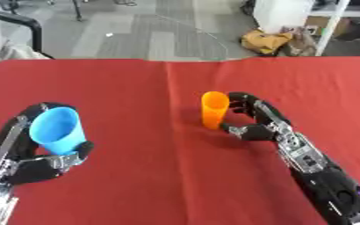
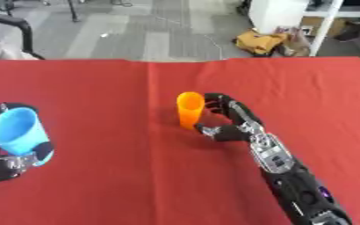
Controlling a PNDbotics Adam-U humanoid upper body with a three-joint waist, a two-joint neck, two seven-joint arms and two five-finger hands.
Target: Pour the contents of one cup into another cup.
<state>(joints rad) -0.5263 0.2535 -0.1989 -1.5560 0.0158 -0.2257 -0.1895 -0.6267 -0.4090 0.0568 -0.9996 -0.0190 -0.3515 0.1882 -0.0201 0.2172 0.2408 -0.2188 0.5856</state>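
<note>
Table edge: the far edge of the red tablecloth [image 1: 137,88] runs across the upper part of the view, with grey floor beyond it.
Open room: a wide bare stretch of red cloth lies between the two cups and in front of them — nothing stands in that gap.
Surface: a red cloth covers the table, with a faint crease running from the far edge toward the viewer, just left of the orange cup.
Room: a white cabinet [image 1: 283,15] and a heap of yellow fabric [image 1: 266,41] sit on the floor past the far right of the table.
Blue cup: the blue cup [image 1: 58,130] is at the left, tilted, its open mouth facing up and toward the camera.
Left hand: the left hand [image 1: 37,162] has its fingers and thumb curled round the blue cup — it holds the cup.
Orange cup: the orange cup [image 1: 214,110] stands upright on the cloth near the middle, well apart from the blue one.
Right hand: the right hand [image 1: 256,123] sits just to the right of the orange cup, fingers bent beside its right side and thumb low near its base; whether they touch it cannot be told.
</note>
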